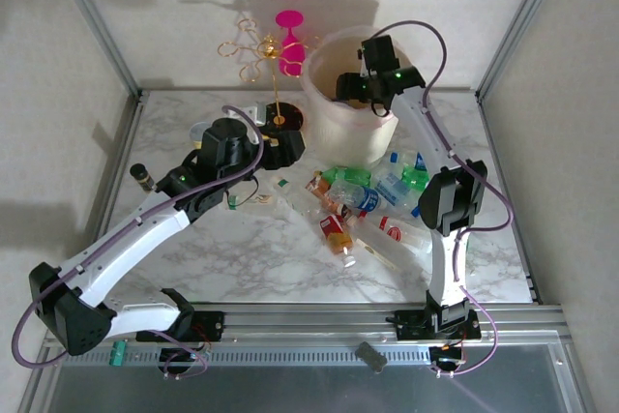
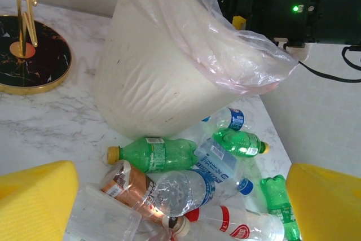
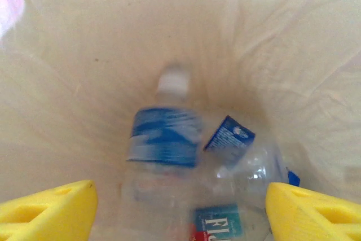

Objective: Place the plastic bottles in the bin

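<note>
My right claw (image 3: 180, 210) hangs spread over the bin (image 1: 338, 137), pinching nothing. A blurred blue-labelled bottle (image 3: 164, 139) lies loose inside among others. My left claw (image 2: 180, 201), spread too, faces the plastic bottles (image 1: 363, 198) heaped against the bin's near side. Bottle-strewn marble tabletop (image 1: 251, 258) opens nearward of the bin, while metal rails (image 1: 94, 21) and pale walls close behind it.

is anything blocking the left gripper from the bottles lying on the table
Nothing visible does. The left gripper is open and faces the pile, with the green bottle and a clear bottle lying bare in front of it. The bin stands behind them, not in front.
</note>
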Controlling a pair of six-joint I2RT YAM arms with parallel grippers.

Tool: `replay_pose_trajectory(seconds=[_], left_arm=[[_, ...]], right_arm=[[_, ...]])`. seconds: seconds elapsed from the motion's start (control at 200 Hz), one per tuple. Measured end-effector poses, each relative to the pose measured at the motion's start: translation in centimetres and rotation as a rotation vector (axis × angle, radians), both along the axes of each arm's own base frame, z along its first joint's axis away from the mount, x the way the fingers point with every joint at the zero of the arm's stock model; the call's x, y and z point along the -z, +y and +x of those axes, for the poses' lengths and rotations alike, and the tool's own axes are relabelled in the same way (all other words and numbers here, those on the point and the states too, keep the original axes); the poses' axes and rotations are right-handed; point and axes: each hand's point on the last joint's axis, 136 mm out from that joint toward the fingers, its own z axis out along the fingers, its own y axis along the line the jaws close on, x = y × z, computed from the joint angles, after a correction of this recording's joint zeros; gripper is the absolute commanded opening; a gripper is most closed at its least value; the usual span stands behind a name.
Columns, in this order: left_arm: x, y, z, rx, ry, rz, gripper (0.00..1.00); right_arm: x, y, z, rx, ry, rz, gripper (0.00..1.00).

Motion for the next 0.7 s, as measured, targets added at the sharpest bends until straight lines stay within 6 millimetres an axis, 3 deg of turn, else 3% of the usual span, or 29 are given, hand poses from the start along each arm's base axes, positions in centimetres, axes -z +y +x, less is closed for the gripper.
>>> replay_pose_trajectory(seconds=[0.275, 0.446, 0.581, 0.701], left_arm=[[-1.4, 0.6, -0.6, -0.009, -0.025, -0.029, 0.95], [-2.3, 1.0, -1.1, -0.014, -0.034, -0.051, 0.95], [-3.0, 1.6, -1.9, -0.024, -0.035, -0.076, 0.96], [-3.9, 2.6, -2.6, -0.059, -0.035, -0.116, 0.96]], right_arm=[[-2.1, -0.6, -0.1, 0.021, -0.044, -0.008, 0.87], [-6.8, -1.5, -1.8, 0.049, -0.144, -0.034, 0.87], [-12.3, -0.6, -5.5, 0.046, -0.284, -0.069, 0.85], [-16.3, 1.5, -11.2, -0.008, -0.434, -0.089, 0.85]])
